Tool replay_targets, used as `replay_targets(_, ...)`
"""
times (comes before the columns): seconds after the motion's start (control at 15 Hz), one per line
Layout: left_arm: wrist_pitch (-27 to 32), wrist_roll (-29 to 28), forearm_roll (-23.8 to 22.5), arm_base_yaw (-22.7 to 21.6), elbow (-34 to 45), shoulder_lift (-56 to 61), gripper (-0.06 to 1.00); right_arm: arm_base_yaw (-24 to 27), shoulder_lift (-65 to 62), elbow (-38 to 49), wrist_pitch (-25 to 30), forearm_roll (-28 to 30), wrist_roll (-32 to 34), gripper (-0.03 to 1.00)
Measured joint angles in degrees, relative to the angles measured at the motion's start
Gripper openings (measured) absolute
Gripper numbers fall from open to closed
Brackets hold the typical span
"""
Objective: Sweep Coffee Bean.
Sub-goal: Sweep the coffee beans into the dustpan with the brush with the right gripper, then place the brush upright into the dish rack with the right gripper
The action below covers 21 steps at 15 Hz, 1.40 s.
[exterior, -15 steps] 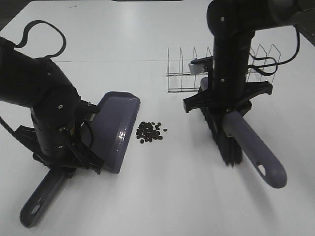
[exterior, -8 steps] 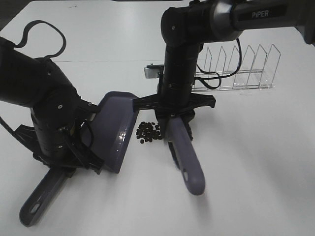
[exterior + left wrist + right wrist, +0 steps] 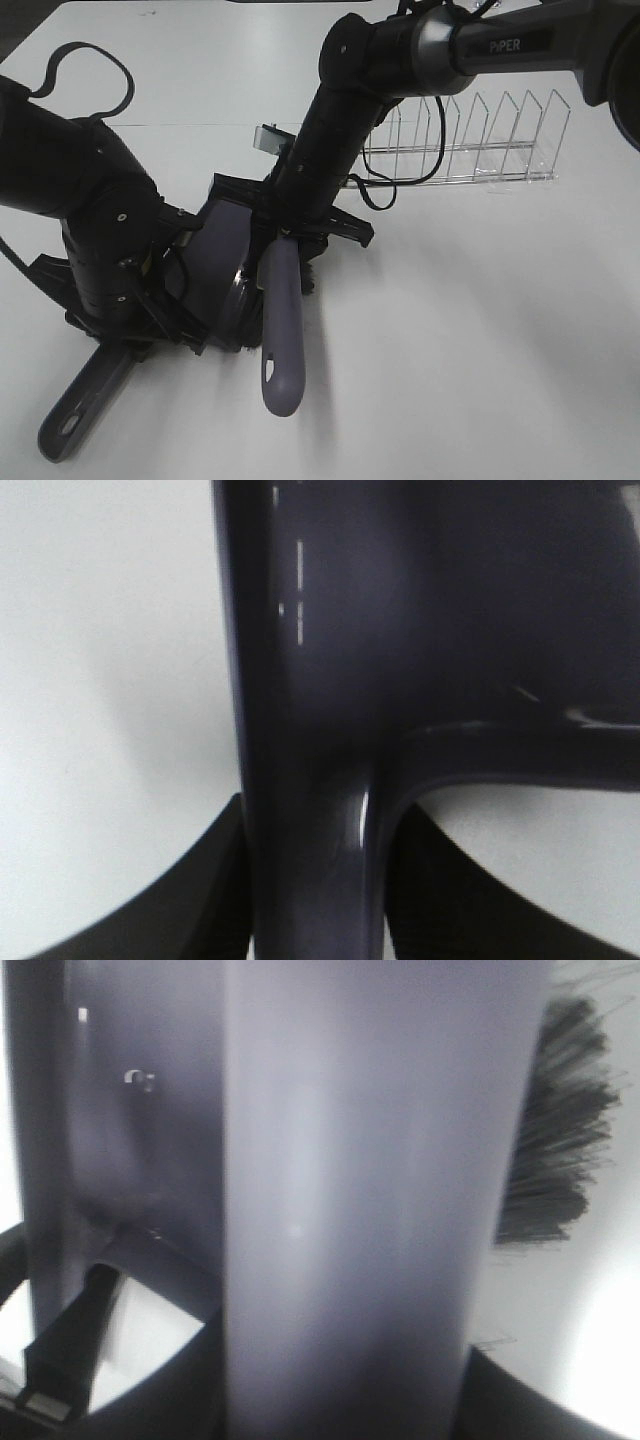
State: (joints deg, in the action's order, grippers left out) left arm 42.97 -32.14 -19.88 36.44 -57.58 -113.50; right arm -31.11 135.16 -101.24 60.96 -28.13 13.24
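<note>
Coffee beans hidden behind right gripper [image 3: 291,234], clamped on brush [image 3: 282,330] at dustpan [image 3: 214,255] lip; left gripper [image 3: 133,335] clamps dustpan handle

Legible text, one entry only.

"PiPER": pale letters on the black upper link of the right arm [image 3: 520,45], seen in the exterior high view. The word runs along the link and reads left to right, upright to the camera. In that view it sits just above the clear divider rack [image 3: 470,150], over the rack's right-hand slots. Its first letter starts just beside the silver joint ring [image 3: 440,38].

Wrist views: no characters can be made out on the dustpan handle [image 3: 310,860] or the brush handle [image 3: 350,1210].
</note>
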Motion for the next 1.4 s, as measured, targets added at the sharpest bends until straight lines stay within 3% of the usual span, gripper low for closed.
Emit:
replay_targets(0.4, 0.11, 0.0, 0.69, 0.0, 0.0, 0.0, 0.33, 0.06, 0.11, -0.29, 0.11, -2.29, -2.29, 0.3)
replay_targets(0.8, -1.15, 0.23, 1.78, 0.0, -0.06, 0.0, 0.33, 0.0, 0.11, -6.88, 2.98, -1.49, -3.44, 0.29)
replay_targets(1.2, -1.03, 0.23, 2.01, 0.0, -0.06, 0.0, 0.33, 0.0, -2.01, -7.85, 8.77, 8.77, -3.5, 0.29)
replay_targets(1.4, -0.92, 0.23, 2.23, 0.0, -0.11, 0.0, 0.33, 0.0, -3.9, -7.85, 8.77, 18.62, -2.75, 0.29)
